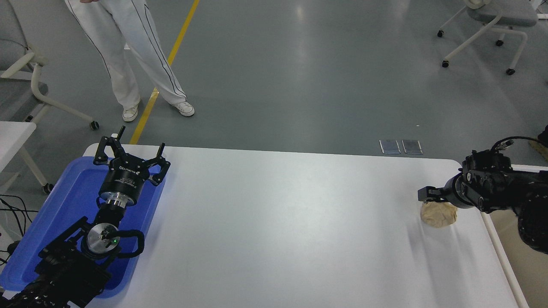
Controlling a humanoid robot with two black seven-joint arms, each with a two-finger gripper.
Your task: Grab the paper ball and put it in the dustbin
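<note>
The tan paper ball point(437, 214) lies on the white table point(278, 222) near its right edge. My right gripper point(428, 196) comes in from the right edge and hovers just above the ball's upper left, close to its top; I cannot tell whether they touch. The cream-white dustbin point(498, 244) stands right of the table, with only its rim and beige inside showing. My left gripper point(134, 150) is parked open over the blue tray point(64, 209) at the lower left.
A person in white trousers point(128, 51) stands on the floor beyond the table's far left corner. Wheeled chairs stand at the far left point(25, 81) and far right point(492, 30). A second white table's corner point(10, 132) shows at the left edge.
</note>
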